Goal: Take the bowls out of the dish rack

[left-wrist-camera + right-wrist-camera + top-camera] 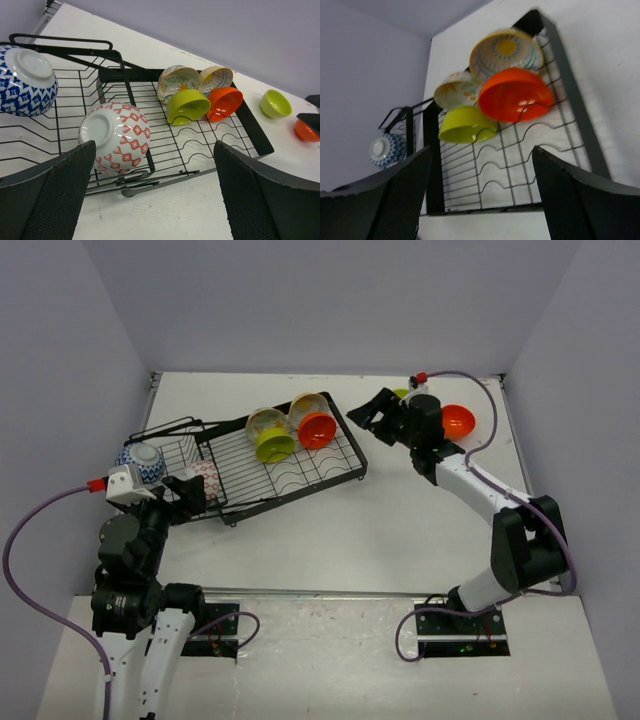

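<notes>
Mid-unload: two freed bowls (pixel 458 421) sit on table (pixel 400 530) at 2 o'clock; six left in dish rack (pixel 300 480), ctr-left. R gripper (pixel 365 418), fingers spread, empty, faces rack at its 9 o'clock. L gripper (pixel 188 492), spread wide, is by red-and-white bowl (pixel 120 137). Next, prob.: close in, pinch a rim.

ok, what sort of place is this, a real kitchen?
Probably a lab test cell, not a kitchen: a white table boxed in by plain walls, with a dish rack and bowls as staged props.
</notes>
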